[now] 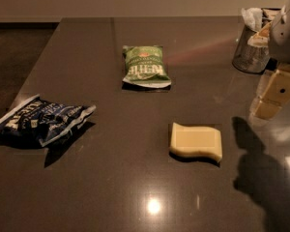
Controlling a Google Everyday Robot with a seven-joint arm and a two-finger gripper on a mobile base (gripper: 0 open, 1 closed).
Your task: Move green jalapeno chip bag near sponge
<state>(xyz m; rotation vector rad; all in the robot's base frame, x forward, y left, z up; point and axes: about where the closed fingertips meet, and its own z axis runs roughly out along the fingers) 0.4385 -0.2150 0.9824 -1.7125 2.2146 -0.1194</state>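
Note:
The green jalapeno chip bag (pixel 144 65) lies flat on the dark table at the middle back, with white lettering and a white front edge. The pale yellow sponge (pixel 196 142) lies nearer the front, to the right of centre, well apart from the bag. My gripper (pixel 273 96) hangs at the right edge of the view, above the table, to the right of the sponge and far from the bag. It holds nothing that I can see.
A larger dark blue chip bag (pixel 40 120) lies at the table's left edge. A metal cup with napkins (pixel 253 47) stands at the back right, just behind my arm. The table's left edge drops to a dark floor (pixel 14 57).

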